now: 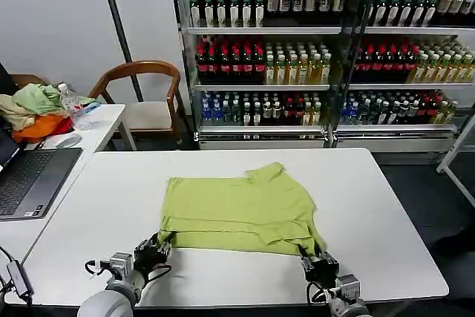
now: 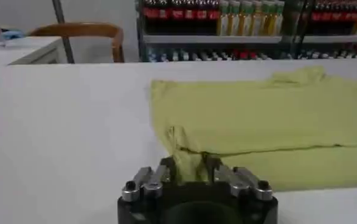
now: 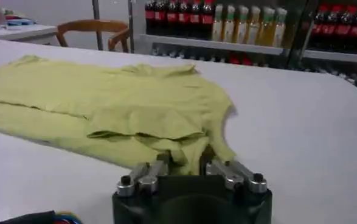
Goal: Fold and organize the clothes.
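Folded T-shirt (image 1: pixel 239 211) on the white table (image 1: pixel 386 206), each end effector at a near corner

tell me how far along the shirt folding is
Partly done: the yellow-green T-shirt lies flat on the white table with its near sleeve and one long edge already folded in. In hand: the left gripper and right gripper sit at the two near corners, jaws closed on the cloth in the wrist views. Left: pulling that near edge flat before the next fold, then tidying the shirt.
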Robot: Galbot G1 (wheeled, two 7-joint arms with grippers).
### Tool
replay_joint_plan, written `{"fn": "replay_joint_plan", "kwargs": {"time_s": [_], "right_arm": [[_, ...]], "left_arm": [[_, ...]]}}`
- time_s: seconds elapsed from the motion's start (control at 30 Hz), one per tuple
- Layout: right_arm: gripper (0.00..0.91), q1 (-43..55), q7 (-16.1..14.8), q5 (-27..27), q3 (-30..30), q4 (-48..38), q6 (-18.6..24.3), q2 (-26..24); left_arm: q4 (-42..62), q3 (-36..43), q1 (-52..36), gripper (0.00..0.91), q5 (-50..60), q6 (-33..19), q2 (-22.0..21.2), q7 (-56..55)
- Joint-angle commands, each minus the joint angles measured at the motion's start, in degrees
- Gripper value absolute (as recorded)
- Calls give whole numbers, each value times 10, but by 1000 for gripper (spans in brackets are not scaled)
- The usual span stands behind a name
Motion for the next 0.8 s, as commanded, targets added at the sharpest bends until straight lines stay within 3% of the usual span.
{"fn": "replay_joint_plan", "kwargs": {"time_s": [0.03,0.27,0.8], "right_arm": [[0,-10,-2,7,3,14,-2,-4],[0,-92,-12,-12,24,70,0,-20],[0,-198,-10,-38,52,136,10,-28]], "left_arm": [[-19,-3,18,30,17,45,-2,3],[-115,-40,114,30,42,52,1,16],[-153,-111,232,40,56,28,13,17]]}}
